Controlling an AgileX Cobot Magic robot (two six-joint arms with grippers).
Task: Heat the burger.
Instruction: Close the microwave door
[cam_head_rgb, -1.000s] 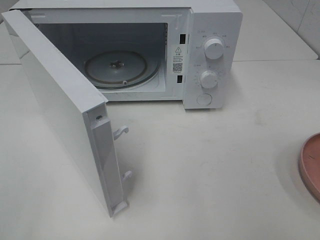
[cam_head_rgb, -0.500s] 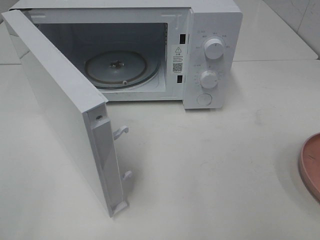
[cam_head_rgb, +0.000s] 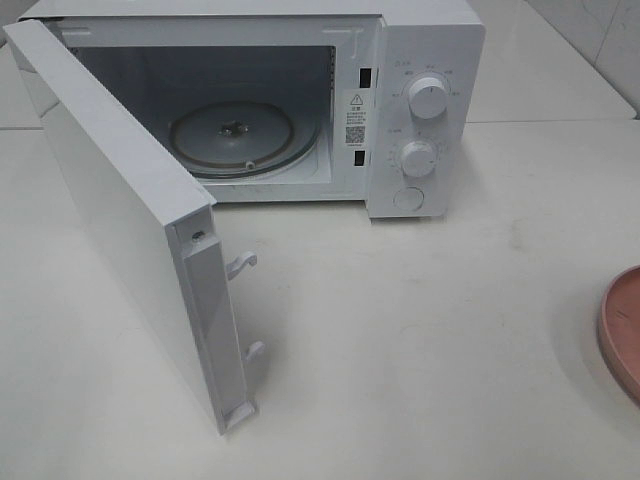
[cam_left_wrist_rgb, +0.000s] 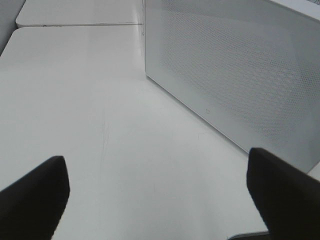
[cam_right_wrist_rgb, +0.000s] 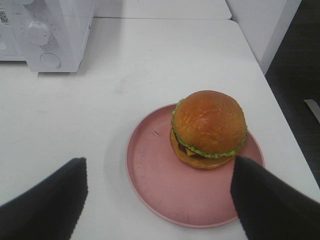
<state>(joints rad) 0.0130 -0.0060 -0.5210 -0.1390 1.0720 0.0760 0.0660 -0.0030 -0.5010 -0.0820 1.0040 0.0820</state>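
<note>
White table (cam_head_rgb: 420, 330). White microwave (cam_head_rgb: 425, 60), door (cam_head_rgb: 120, 230) swung wide, glass turntable (cam_head_rgb: 235, 135) bare. Pink plate (cam_right_wrist_rgb: 165, 195) at table's right edge; burger (cam_right_wrist_rgb: 209, 127) on it, off-centre. Right gripper (cam_right_wrist_rgb: 157, 200) above plate, jaws spread, empty. Left gripper (cam_left_wrist_rgb: 157, 195) spread, empty, near door.

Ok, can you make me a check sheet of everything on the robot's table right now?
Surface: white table, bare in the middle.
Job's things: burger on the pink plate, off-centre toward one side. Microwave has its door swung wide open; glass turntable has nothing on it.
Clutter: nothing seen.
Pincers: left pincer open, above the table beside the microwave door, holding nothing. Right pincer open, hovering over the plate, not touching the burger.
Cables: nothing seen.
Surroundings: another white tabletop behind; dark floor past the table edge.
</note>
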